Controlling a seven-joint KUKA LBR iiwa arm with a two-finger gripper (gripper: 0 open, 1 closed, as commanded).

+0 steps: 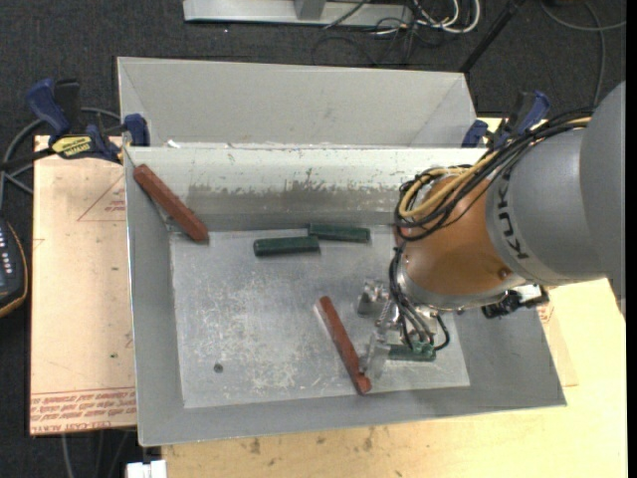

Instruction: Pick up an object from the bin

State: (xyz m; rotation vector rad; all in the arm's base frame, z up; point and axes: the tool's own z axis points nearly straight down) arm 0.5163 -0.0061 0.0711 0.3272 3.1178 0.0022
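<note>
Grey scuffed bin floor [249, 317]; end effector [382, 350] beside brown stick [340, 342], opening unclear.

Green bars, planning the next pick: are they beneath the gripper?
One is; the other two green bars lie toward the back wall, well apart from the gripper near the front.

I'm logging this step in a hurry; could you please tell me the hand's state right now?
Hand: cannot be told; it sits low beside the long reddish-brown flat stick.
</note>
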